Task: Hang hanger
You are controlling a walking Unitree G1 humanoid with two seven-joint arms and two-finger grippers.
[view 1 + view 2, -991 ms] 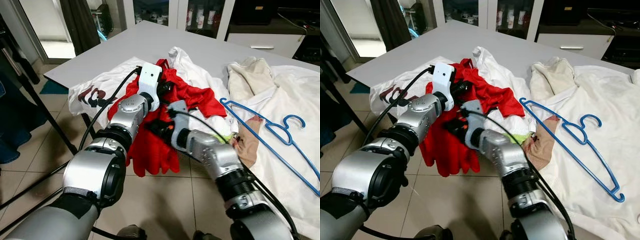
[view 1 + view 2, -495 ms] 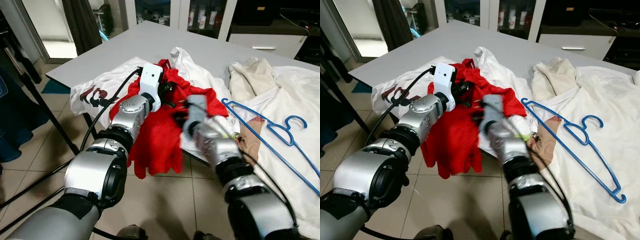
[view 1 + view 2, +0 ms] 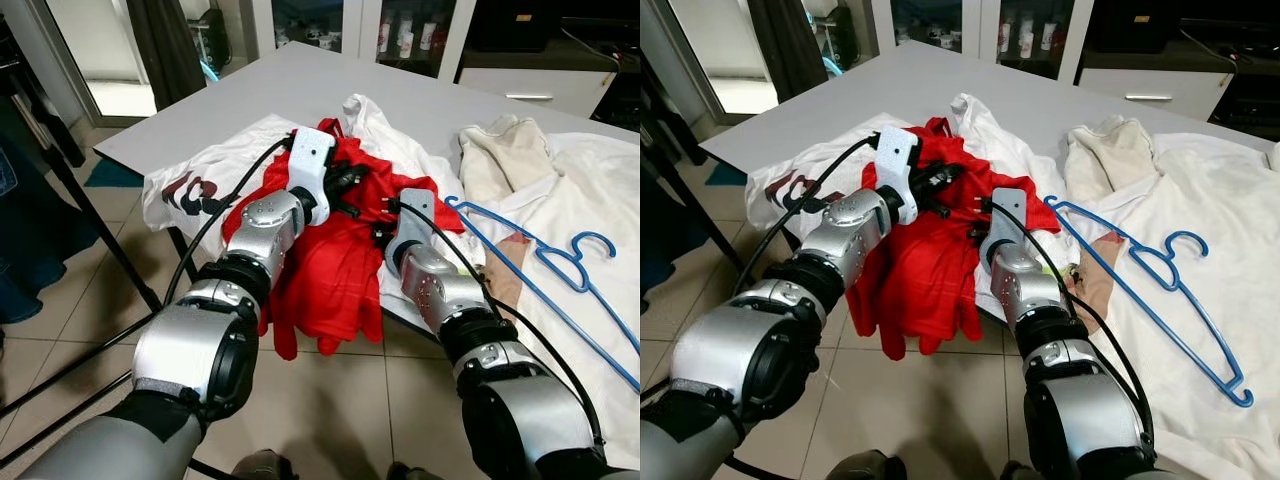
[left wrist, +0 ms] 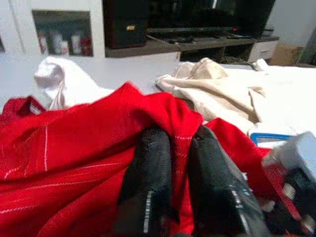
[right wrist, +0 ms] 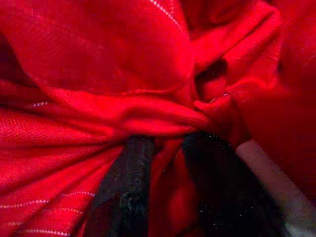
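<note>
A grey rectangular table [image 3: 250, 90] carries a heap of laundry: a wide white sheet-like cloth [image 3: 590, 200] toward its right edge, a crumpled cream garment [image 3: 505, 160] beside that, and a white printed T-shirt [image 3: 185, 190] at the near-left corner. A soft red striped garment [image 3: 330, 270] spills over the near edge w/ both arms working it. Left gripper [image 4: 175, 163] has its two black fingers nearly together, pinching a ridge of red fabric; right gripper [image 5: 170, 163] is buried in the folds, fingers close-set w/ cloth bunched between them. The thin blue plastic hanger [image 3: 545, 265] lies flat on the white cloth near the right edge, its left end close beside the right gripper, untouched. Judged light, stiff, slick & a bit springy; prob. best taken at the neck below the hook, since thin bars may twist or slip.
</note>
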